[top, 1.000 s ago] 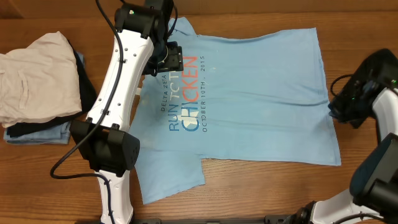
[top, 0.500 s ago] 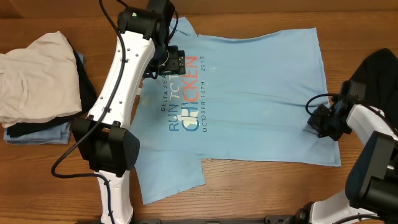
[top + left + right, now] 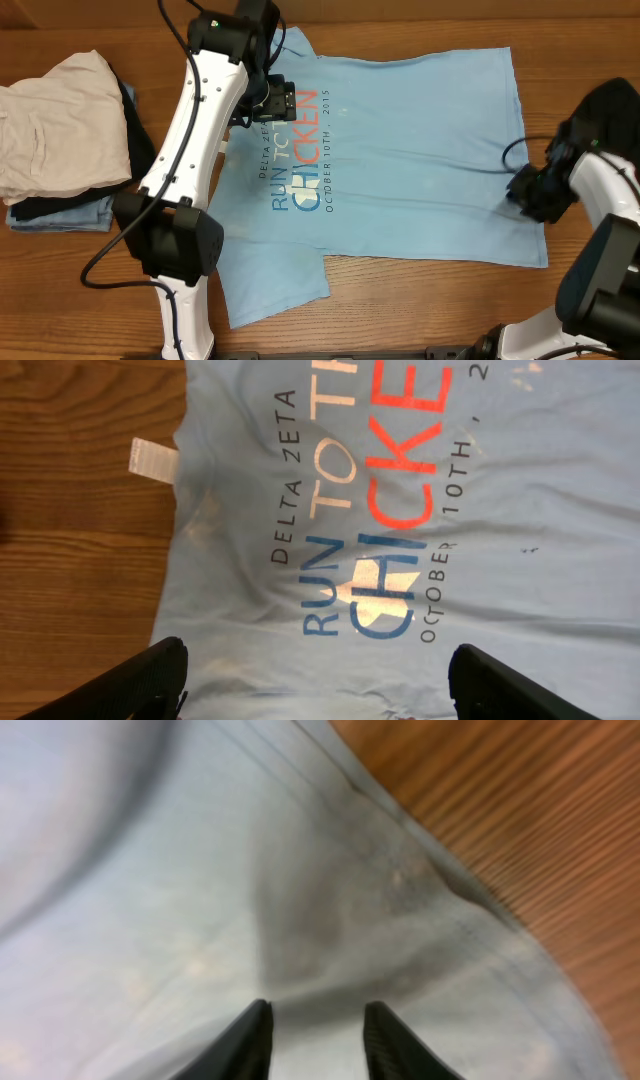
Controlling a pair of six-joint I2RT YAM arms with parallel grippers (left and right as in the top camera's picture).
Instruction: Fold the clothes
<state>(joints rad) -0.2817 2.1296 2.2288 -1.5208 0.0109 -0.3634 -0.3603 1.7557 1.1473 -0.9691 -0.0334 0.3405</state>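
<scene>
Lying flat on brown wood table (image 3: 420, 310), blue tee (image 3: 420, 160); garment pile (image 3: 55, 130) nr left edge.

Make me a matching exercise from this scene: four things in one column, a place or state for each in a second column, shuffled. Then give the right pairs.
Things
1. T-shirt
2. cream-beige garment
3. left gripper
4. right gripper

Places and states
A. jaws narrowly apart, at the shirt's hem
B. heaped on darker clothes
C. spread flat, print facing up
D. jaws wide apart, over the chest lettering

Pairs: 1-C, 2-B, 3-D, 4-A
</scene>
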